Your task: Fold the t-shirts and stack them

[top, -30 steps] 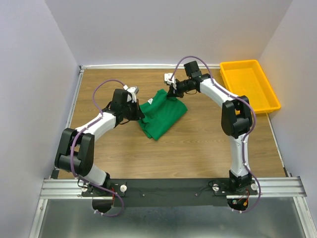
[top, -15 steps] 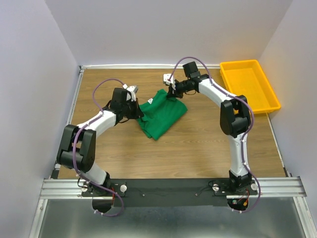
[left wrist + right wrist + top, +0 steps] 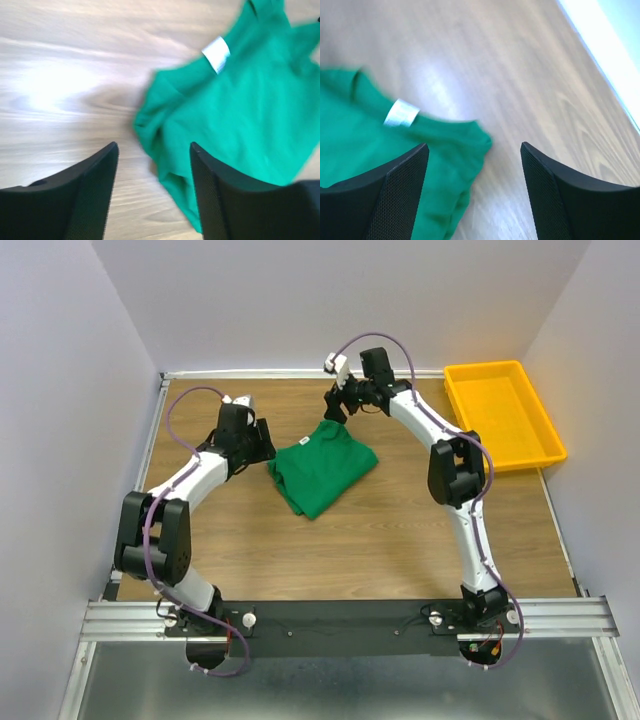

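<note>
One emerald-green t-shirt (image 3: pixel 322 470) lies folded in a bundle on the wooden table, its small white neck label (image 3: pixel 216 54) facing up. My left gripper (image 3: pixel 262 442) hovers just left of the shirt, open, with nothing between its fingers; in the left wrist view the cloth (image 3: pixel 240 115) lies below and ahead of the gap (image 3: pixel 153 192). My right gripper (image 3: pixel 335 406) hangs above the shirt's far edge, open and empty. In the right wrist view the shirt (image 3: pixel 380 165) and its label (image 3: pixel 401 113) sit to the left below the gap (image 3: pixel 474 192).
A yellow plastic tray (image 3: pixel 503 412) stands at the back right corner against the wall. Bare wood (image 3: pixel 400 530) stretches in front of the shirt toward the arm bases. The back wall's edge (image 3: pixel 300 373) runs close behind both grippers.
Both grippers have opened and let go of the shirt, which now lies flatter. The left one pulled back to the left, the right one moved toward the back wall.
</note>
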Motion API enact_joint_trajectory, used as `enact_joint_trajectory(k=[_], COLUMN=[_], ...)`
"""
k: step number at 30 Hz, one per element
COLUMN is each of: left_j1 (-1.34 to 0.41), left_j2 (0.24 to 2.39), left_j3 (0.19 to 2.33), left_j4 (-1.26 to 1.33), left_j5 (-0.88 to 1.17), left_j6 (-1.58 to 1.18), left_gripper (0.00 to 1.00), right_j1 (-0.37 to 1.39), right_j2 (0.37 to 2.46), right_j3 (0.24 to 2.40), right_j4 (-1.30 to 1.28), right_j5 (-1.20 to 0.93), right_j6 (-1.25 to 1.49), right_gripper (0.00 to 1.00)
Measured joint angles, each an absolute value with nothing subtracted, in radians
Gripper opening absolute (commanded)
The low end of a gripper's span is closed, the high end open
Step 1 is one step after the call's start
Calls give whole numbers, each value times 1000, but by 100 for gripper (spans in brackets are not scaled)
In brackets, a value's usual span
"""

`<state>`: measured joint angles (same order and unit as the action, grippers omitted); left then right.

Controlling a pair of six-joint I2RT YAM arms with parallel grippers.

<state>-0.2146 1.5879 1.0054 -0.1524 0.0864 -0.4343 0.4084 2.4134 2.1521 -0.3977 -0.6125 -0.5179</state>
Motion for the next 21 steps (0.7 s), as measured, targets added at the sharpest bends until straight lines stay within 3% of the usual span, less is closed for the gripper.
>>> enact_joint_trajectory(k=[2,4,5,8,12,17,21], left_j1=[-211,-210,-210,-210,-231,-347,-405], left_j2=[1556,1515,1486,1405,1300,1358,1505], left_j3=[1022,1033,1036,1032,960,862,856], left_j4=[-175,-186,-185,-173,-72,51,104], left_j5=[23,-19,-21,26,199,340,383], left_j6=[-438,-435,-430,-426,-472,-546,-588], left_gripper=[68,56,49,0,0,0,0], right_j1=[410,410,408,397,383,378,379], right_j2=[2440,2445,2444,2408,2317,2306,2379], right_j3=[2202,2213,2212,2131,1953,1919,2017], right_j4=[-381,-368,-363,-341,-364,-415,-458], right_j5=[-548,-504,-500,-552,-685,-791,-822], right_j6=[-426,-335,-310,-251,-273,-262,-224], right_gripper=[78,65,47,23,1,1,1])
